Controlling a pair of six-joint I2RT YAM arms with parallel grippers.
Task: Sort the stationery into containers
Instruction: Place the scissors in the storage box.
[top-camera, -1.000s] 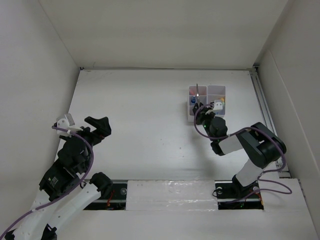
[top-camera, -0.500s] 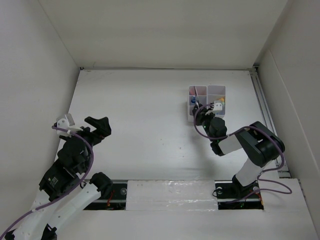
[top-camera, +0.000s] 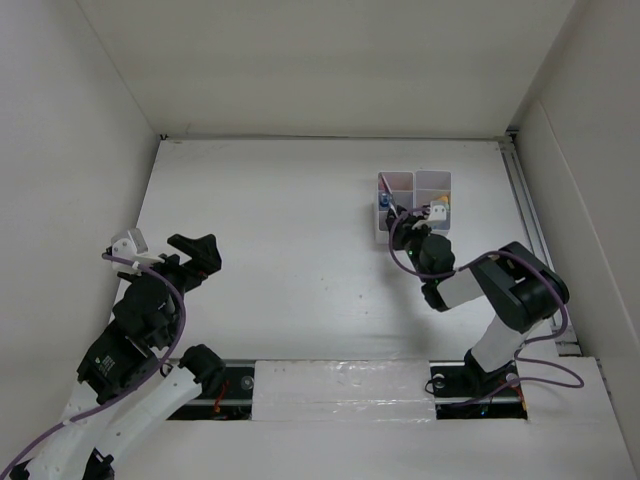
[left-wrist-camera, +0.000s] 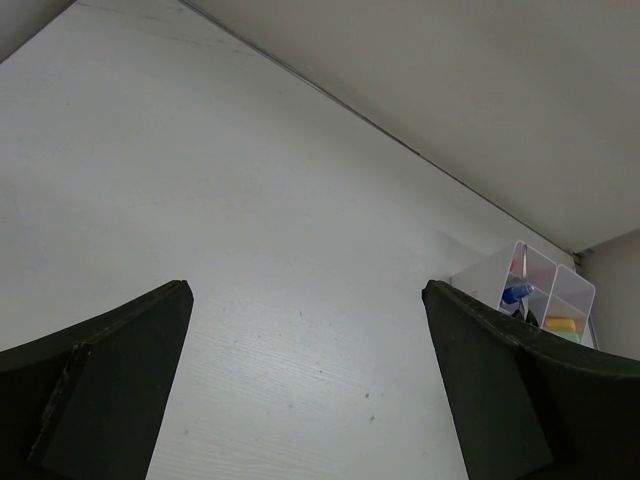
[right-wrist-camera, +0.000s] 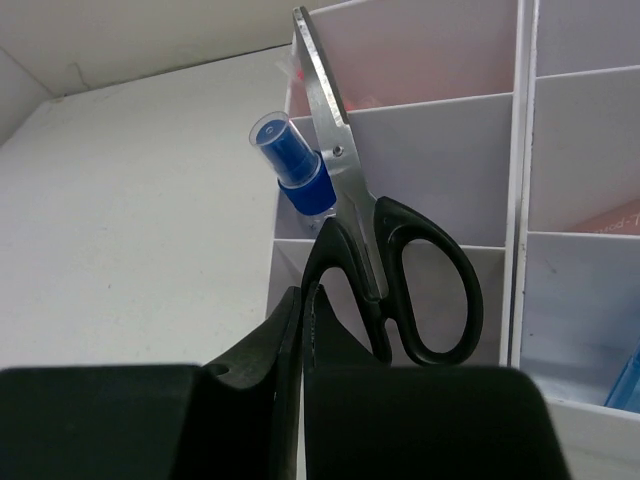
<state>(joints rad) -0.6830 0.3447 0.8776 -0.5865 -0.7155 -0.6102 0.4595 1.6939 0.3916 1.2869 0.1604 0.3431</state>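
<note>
Scissors (right-wrist-camera: 352, 200) stand handles-down in the left column of the white organiser (right-wrist-camera: 430, 130), blades tilted up past the blue-capped bottle (right-wrist-camera: 298, 170) lodged behind them. My right gripper (right-wrist-camera: 302, 330) shows its fingers pressed together with the black handle between them. My left gripper (left-wrist-camera: 305, 300) hangs spread wide, well apart from the organiser. No loose stationery shows on the table (top-camera: 280, 220), so I judge the sorting finished or nearly so.

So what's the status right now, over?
Left gripper open, off to the side. Right gripper shut at the black-handled steel scissors, standing blades-up in the white plastic compartment organiser; handle gripped. Blue-capped bottle crowds the blade.
</note>
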